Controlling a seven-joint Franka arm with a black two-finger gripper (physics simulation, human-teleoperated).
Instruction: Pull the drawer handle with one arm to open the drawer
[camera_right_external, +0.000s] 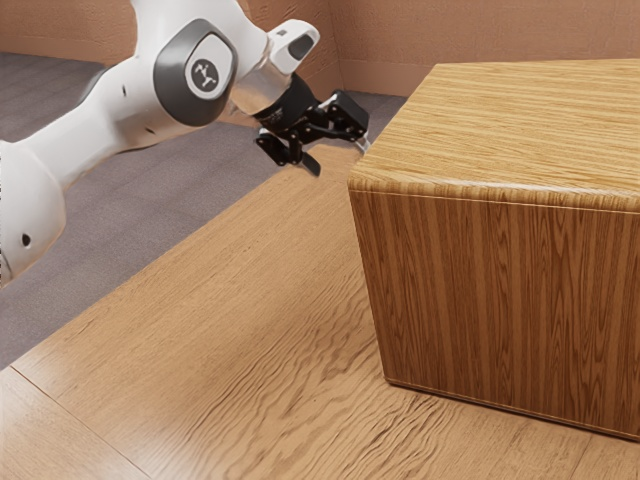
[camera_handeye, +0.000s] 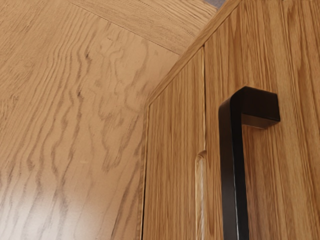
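My tool (camera_right_external: 335, 152) is spread open right by the cabinet's (camera_right_external: 500, 250) top corner. The black drawer handle (camera_handeye: 234, 175) is just ahead on its front, and the cabinet stands on the table (camera_right_external: 230, 340), back from the edge.

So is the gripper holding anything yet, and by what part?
Nothing is held. The gripper is open beside the upper corner of the wooden drawer cabinet. In the wrist view the black bar handle lies ahead, not yet grasped.

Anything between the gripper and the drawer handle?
Nothing visible. The gripper sits by the upper corner of the cabinet, and the wrist view shows the black handle unobstructed against the drawer front.
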